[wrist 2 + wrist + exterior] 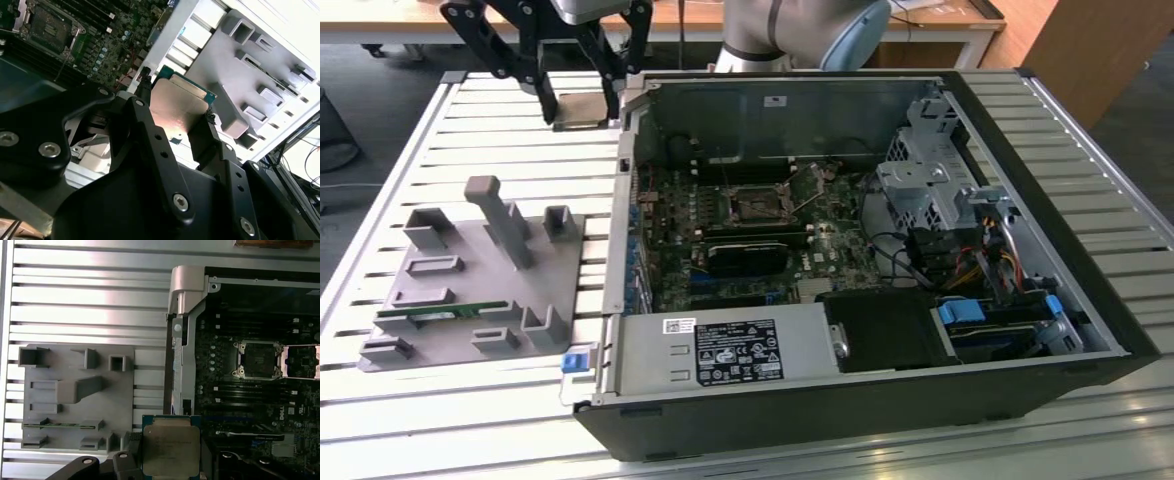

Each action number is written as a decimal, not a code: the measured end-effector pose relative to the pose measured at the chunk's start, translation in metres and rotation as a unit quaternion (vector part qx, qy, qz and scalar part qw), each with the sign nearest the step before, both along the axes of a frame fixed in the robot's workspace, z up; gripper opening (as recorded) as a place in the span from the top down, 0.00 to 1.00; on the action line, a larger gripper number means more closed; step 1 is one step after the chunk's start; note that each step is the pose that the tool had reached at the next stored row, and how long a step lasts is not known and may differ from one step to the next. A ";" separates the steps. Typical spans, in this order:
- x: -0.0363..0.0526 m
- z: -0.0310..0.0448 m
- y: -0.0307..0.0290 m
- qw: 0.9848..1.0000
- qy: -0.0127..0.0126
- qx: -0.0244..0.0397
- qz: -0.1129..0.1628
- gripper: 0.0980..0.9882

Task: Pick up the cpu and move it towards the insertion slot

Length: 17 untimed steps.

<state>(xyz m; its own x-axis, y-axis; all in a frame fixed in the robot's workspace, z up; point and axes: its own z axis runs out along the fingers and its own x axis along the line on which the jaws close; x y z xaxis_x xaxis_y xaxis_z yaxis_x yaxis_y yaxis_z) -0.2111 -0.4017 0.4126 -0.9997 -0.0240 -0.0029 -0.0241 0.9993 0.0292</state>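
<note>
Slatted metal tabletop (480, 130) carries an open computer case (854, 420) and, toward the exterior view's left edge, a grey fixture (467, 290) with a green memory stick (440, 313) lying in it. Its own cpu (171, 450) is up off the tabletop, clamped by two opposite edges between the black fingers (145, 117) of the gripper (175, 107), its flat metal top showing in both wrist views. In the exterior view the gripper (580, 95) hangs over the far part of the tabletop, just outside the case's far left corner. By contrast the slot (757, 205) sits inside the case on the motherboard (720, 250), its frame lid swung open beside it in the first wrist view, so it lies apart from the held chip, past the case wall (181, 340).
</note>
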 end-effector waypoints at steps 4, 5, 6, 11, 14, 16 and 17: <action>0.0061 0.0000 0.0010 1.000 0.000 0.000 0.000 0.50; 0.0076 0.0000 0.0012 1.000 0.000 0.000 0.000 0.50; 0.0090 0.0000 0.0016 1.000 0.000 0.000 0.000 0.50; 0.0165 0.0000 0.0032 1.000 0.000 0.000 0.000 0.50; 0.0208 0.0000 0.0043 1.000 0.000 0.000 0.000 0.50; 0.0238 0.0000 0.0051 1.000 0.000 0.000 0.000 0.50; 0.0252 0.0000 0.0057 1.000 0.000 0.000 0.000 0.50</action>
